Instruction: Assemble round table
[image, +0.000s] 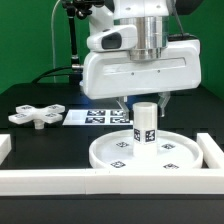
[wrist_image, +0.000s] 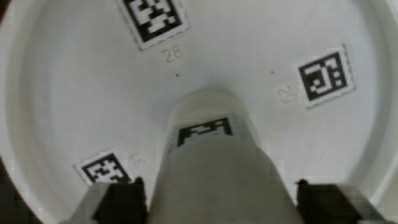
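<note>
One post (image: 146, 126) stands upright on the disc (image: 106, 152), lower centre; the gripper (image: 144, 104) straddles its top, jaws closed, clamping it.

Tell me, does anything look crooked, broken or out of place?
Nothing stands out. The post stands upright at the middle of the disc, and the cross piece lies flat on the table, apart from both.

On my screen the arm (image: 140, 10) is glossy white, a silver cylinder (image: 150, 38) topping the gripper (image: 144, 103), whose housing is a wide, round-cornered white block. A white camera pod (image: 108, 40) with a dark face, black cables (image: 75, 40), dark fingers (wrist_image: 107, 203).
</note>
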